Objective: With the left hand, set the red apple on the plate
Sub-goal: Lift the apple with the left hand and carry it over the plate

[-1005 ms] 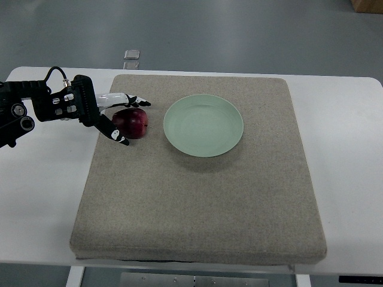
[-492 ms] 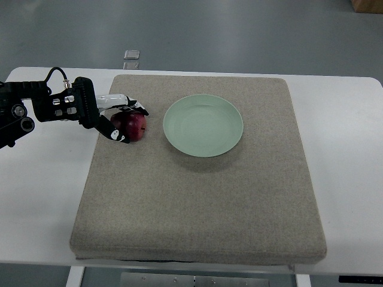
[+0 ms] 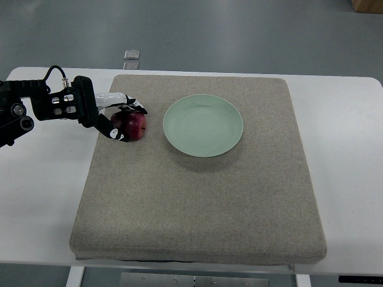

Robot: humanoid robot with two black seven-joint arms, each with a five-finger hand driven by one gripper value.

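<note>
A red apple (image 3: 133,125) lies on the beige mat (image 3: 203,197), just left of the pale green plate (image 3: 203,125). My left hand (image 3: 122,119) comes in from the left edge and has its fingers curled around the apple, one over its top and the thumb under its near side. The apple rests low on the mat. The plate holds nothing. The right arm does not show.
The mat lies on a white table (image 3: 42,191). A small clear object (image 3: 132,54) sits on the floor beyond the table's far edge. A brown box corner (image 3: 366,5) shows at the top right.
The left hand's fingers have closed around the apple, which were spread a second ago. The apple stayed in about the same place.
</note>
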